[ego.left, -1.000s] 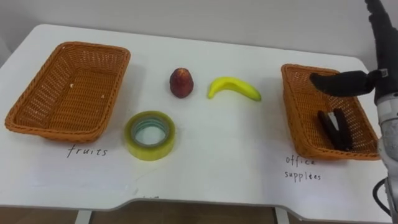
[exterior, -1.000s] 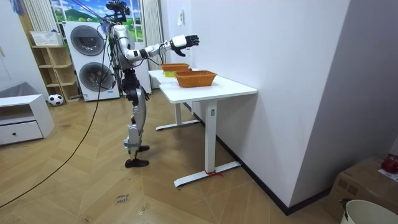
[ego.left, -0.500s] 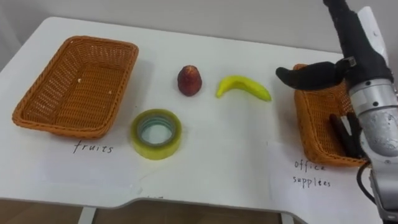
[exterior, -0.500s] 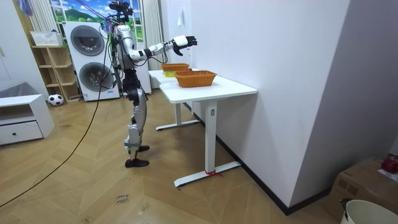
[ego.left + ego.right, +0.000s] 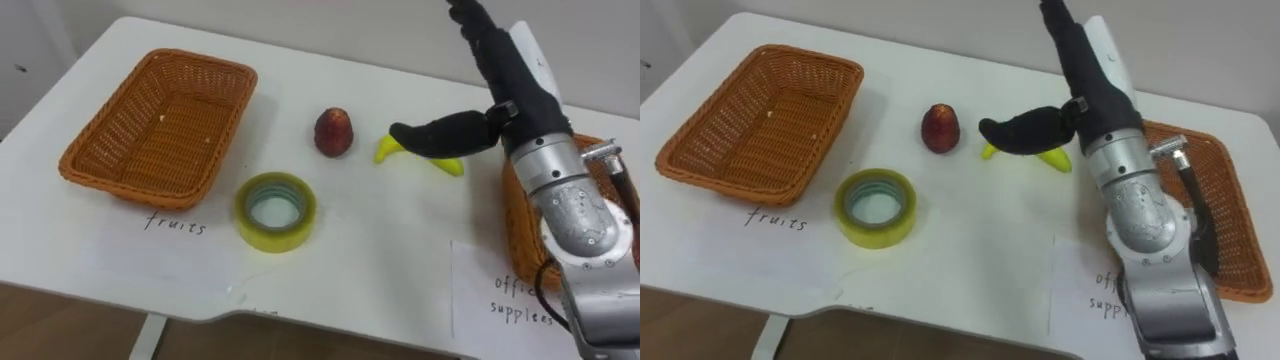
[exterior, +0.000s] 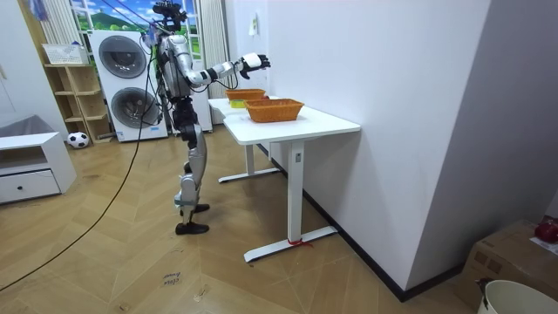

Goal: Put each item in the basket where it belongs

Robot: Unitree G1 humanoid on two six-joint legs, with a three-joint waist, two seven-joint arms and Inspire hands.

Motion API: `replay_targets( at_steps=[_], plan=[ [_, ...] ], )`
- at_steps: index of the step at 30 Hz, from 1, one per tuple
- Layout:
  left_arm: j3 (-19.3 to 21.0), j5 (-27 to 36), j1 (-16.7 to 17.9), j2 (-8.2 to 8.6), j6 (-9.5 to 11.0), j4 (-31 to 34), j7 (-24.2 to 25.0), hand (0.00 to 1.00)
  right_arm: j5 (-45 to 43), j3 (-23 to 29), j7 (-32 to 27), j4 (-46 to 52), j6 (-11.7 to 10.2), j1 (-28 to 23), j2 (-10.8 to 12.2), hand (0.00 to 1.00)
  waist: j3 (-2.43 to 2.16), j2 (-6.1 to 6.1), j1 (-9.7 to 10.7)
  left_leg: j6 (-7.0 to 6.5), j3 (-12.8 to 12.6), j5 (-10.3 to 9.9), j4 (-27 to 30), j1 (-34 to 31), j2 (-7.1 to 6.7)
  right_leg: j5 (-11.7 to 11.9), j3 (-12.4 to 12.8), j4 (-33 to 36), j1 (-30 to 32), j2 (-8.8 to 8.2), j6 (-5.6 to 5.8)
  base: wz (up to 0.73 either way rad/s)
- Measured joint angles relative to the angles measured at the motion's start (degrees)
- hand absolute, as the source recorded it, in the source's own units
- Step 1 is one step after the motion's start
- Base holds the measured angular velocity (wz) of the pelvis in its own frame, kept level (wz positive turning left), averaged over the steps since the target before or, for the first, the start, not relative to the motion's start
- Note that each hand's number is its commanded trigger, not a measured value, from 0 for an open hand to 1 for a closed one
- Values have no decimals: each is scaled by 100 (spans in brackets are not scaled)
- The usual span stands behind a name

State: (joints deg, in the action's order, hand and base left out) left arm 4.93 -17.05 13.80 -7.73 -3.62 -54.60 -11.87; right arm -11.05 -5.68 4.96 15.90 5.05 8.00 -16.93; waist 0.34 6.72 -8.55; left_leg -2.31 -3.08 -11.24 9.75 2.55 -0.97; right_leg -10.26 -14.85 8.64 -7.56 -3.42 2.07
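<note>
The banana (image 5: 452, 166) lies on the white worktop (image 5: 380, 260), between the red fruit (image 5: 334, 132) and the office-supplies basket (image 5: 1235, 200). It is well apart from the fruit basket (image 5: 165, 120) at the far left. The right hand (image 5: 515, 95) hovers over it, fingers straight and thumb spread wide, holding nothing; the thumb hides the banana's middle. A yellow tape roll (image 5: 275, 210) sits near the fruit basket's front corner.

The likeliest slip is at the grasp. The banana is curved and smooth, so fingers closing off-centre could spin it or push it out sideways. The red fruit is near enough to be knocked and set rolling. The carry to the fruit basket is long for this arm, and a loose hold could drop the banana short of the rim.
</note>
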Motion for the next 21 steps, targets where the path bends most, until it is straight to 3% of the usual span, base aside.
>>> replay_targets(
  at_steps=[6, 11, 15, 21],
  plan=[
    [-185, 0, -5, -1, -13, -70, -154, 0, 17, -413, 15, -1, 0, 2, 214, 0, 8, -14, -145, 0, 12, 1, 25, 0, -3, 0, 46, -3, 3, -6, 0, 1],
    [-187, -1, 40, 6, -63, -104, -163, 0, 30, -755, 18, -52, 0, 3, 216, 0, 13, -19, -220, 0, 20, 1, 39, 4, 12, 0, 48, -8, -26, -11, 0, 2],
    [-207, 0, 47, 5, -130, -84, -163, 0, 115, -787, 17, -241, 0, 9, 251, 0, 17, -25, -270, -1, 55, 1, 54, -23, 15, 0, 20, -7, -35, -14, 0, 0],
    [-308, -120, 21, 5, -165, -49, -152, 0, 161, -817, 13, -454, 0, 52, 513, 0, 27, -39, -285, 7, 92, 6, 77, -113, 6, 0, -162, -6, 13, -12, 0, 3]
  ],
)
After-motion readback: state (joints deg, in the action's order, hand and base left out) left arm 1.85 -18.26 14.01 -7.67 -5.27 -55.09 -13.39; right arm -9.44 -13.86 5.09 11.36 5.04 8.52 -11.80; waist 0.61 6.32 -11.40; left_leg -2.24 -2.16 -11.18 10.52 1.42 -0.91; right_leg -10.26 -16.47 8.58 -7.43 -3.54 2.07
